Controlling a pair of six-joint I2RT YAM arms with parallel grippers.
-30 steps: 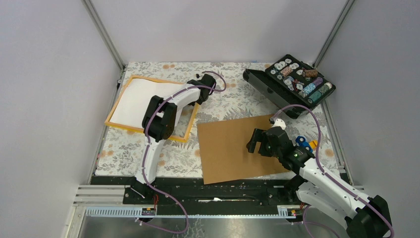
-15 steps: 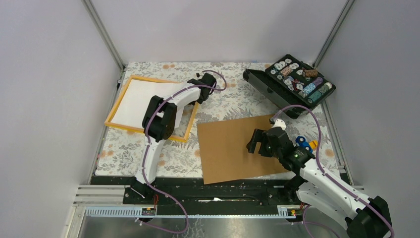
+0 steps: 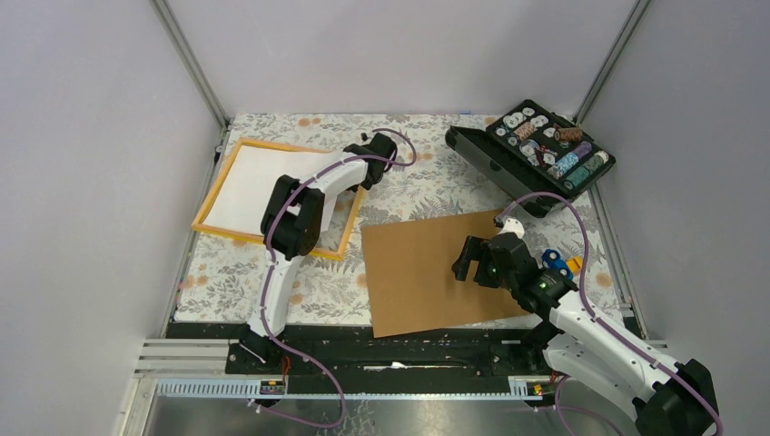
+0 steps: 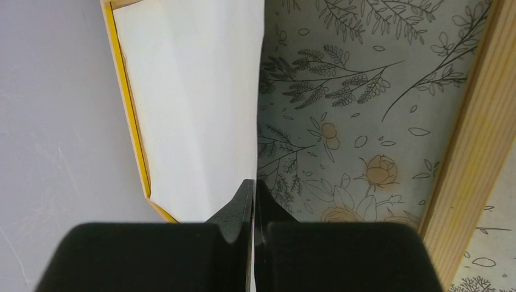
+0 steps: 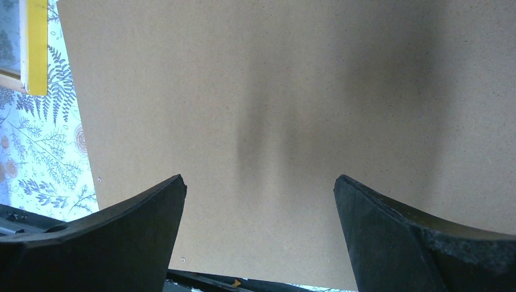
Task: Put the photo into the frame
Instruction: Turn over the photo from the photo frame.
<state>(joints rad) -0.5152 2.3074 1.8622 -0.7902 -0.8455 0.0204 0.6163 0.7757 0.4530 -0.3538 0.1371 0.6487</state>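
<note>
A brown board lies on the table's near middle. The orange-yellow frame [image 3: 211,198] lies at the far left with a white sheet [image 3: 250,186], the photo, inside it. My left gripper [image 3: 370,166] is at the frame's right side, shut on the white sheet's edge [image 4: 195,103]; the wrist view shows the gripper [image 4: 254,185] pinching it, with the frame's yellow rim [image 4: 131,121] beyond. My right gripper [image 3: 478,263] is open just above the brown board's right part; the wrist view shows the gripper [image 5: 258,182] spread over the brown surface [image 5: 292,91].
A black case of small round parts [image 3: 538,153] stands tilted at the back right. A small blue and yellow object [image 3: 557,263] lies by the brown board's right edge. Grey walls close in left, right and back. The frame's corner [image 5: 33,55] shows in the right wrist view.
</note>
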